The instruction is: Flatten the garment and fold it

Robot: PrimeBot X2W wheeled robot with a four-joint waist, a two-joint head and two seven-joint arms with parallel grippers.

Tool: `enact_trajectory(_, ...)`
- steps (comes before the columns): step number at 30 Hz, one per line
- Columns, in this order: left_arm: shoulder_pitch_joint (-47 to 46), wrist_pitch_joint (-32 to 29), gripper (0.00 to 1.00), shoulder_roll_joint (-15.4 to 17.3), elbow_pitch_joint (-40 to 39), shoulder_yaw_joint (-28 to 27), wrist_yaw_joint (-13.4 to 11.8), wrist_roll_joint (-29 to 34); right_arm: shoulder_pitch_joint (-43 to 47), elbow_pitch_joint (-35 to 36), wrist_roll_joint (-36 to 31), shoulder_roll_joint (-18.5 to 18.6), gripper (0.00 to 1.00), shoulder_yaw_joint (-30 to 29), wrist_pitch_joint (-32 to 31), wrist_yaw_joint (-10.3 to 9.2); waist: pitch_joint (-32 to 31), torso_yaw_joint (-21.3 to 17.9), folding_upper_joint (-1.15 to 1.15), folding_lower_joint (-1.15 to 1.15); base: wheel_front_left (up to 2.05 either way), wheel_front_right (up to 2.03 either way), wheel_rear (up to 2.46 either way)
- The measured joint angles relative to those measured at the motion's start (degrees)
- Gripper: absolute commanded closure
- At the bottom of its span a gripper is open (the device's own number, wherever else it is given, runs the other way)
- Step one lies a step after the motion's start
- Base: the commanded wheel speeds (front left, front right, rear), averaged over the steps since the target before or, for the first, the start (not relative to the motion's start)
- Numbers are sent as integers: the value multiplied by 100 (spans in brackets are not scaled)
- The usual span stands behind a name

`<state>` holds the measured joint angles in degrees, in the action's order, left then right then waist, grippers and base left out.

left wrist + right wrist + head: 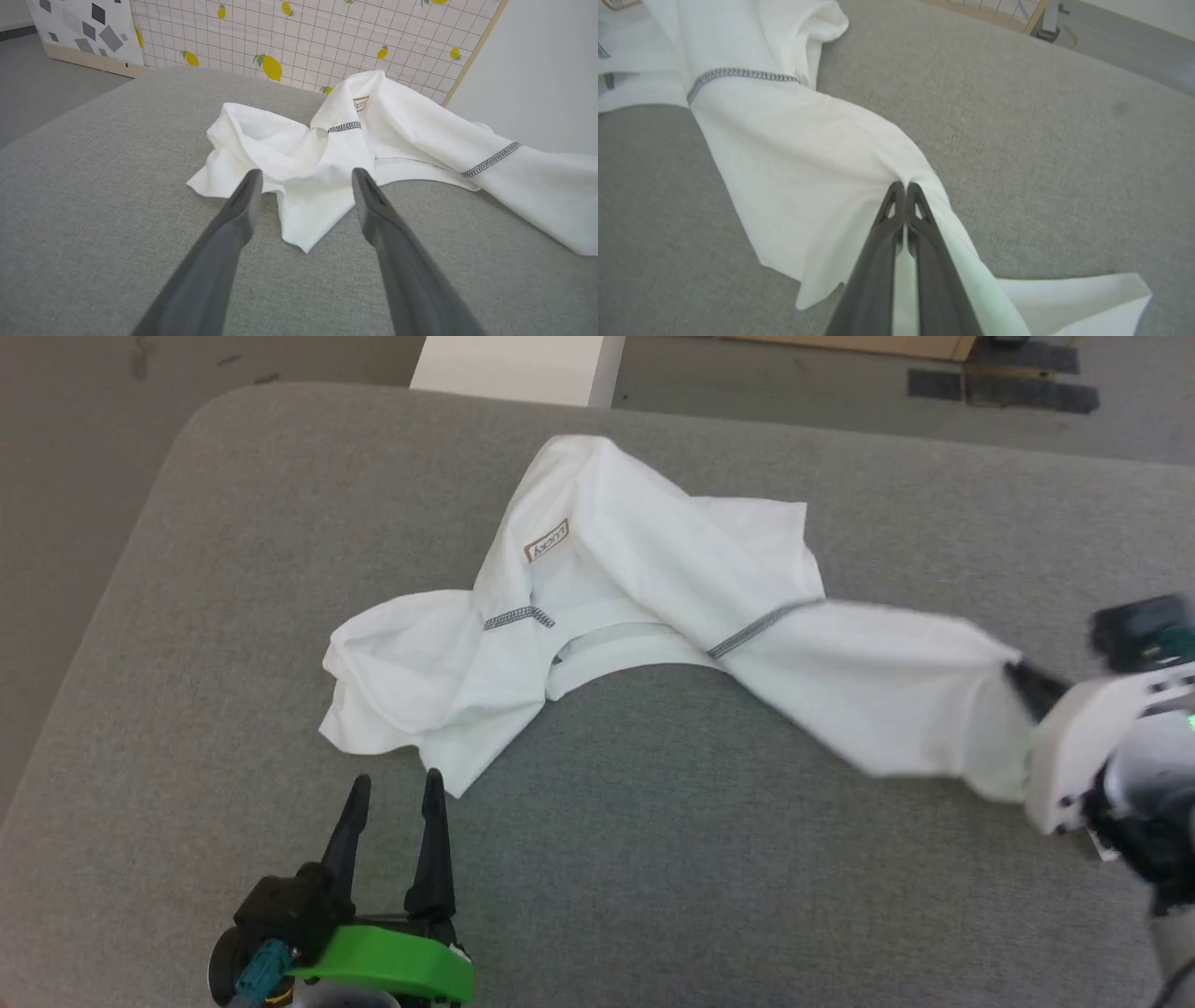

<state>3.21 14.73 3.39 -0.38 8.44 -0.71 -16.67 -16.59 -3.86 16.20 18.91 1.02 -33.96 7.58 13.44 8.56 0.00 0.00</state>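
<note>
The garment (644, 607) is a white long-sleeved shirt lying crumpled on the grey padded table (653, 877), with grey seams and a small brown-bordered patch (547, 541) near its top. One sleeve (887, 691) stretches out to the right. My right gripper (1022, 681) is shut on that sleeve's end; in the right wrist view its fingertips (902, 186) pinch a fold of the garment (803, 168). My left gripper (392, 789) stands open just in front of the bunched left part of the garment (299, 158), its fingers (243, 196) apart and empty.
A rigid white box (518, 369) stands beyond the table's far edge. The floor (84, 448) lies to the left and behind. In the left wrist view a lemon-patterned panel (303, 32) stands behind the table.
</note>
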Motion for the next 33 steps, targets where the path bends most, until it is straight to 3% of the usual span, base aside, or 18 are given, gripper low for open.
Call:
enact_trajectory(9, 101, 0, 0, -20, 97, 42, 49, -69, 260, 1590, 96, 125, 100, -1792, -773, 0, -352, -181, 0, 0, 0, 0, 0)
enact_trajectory(12, 160, 0, 0, -23, 145, 73, 68, -108, 603, 1581, -38, 243, 100, -2459, -1032, 0, -426, -147, 0, 0, 0, 0, 0)
enact_trajectory(16, 180, 0, 0, -24, 183, 130, 76, -120, 1170, 1216, -368, 505, 100, -2866, -936, 0, -461, -15, 0, 0, 0, 0, 0)
enact_trajectory(17, 180, 0, 0, -23, 197, 140, 93, -122, 1311, 1082, -491, 576, 85, -2866, -803, 0, -463, 26, 0, 0, 0, 0, 0)
enact_trajectory(18, 180, 0, 0, -22, 208, 152, 113, -127, 1375, 922, -555, 568, 53, -2889, -638, 0, -463, 66, 0, 0, 0, 0, 0)
enact_trajectory(19, 180, -1, 0, -22, 211, 160, 116, -144, 1374, 734, -601, 497, 6, -2924, -433, 0, -464, 102, 0, 0, 0, 0, 0)
enact_trajectory(20, 180, -2, 0, -19, 213, 158, 116, -165, 1374, 593, -667, 453, 0, -2889, -292, 0, -463, 128, 0, 0, 0, 0, 0)
enact_trajectory(27, 209, -60, 0, 56, 205, 168, 115, -204, 1113, 91, -783, 281, 0, -2309, 595, 0, -509, 87, 0, 0, 0, 0, 0)
enact_trajectory(31, 208, -62, 0, 74, 142, 183, 115, -204, 832, 538, -902, 334, 0, -2206, 1148, 0, -548, -50, 0, 0, 0, 0, 0)
enact_trajectory(33, 208, -60, 0, 74, 107, 186, 112, -204, 735, 946, -917, 186, 0, -2195, 1497, 0, -566, -128, 0, 0, 0, 0, 0)
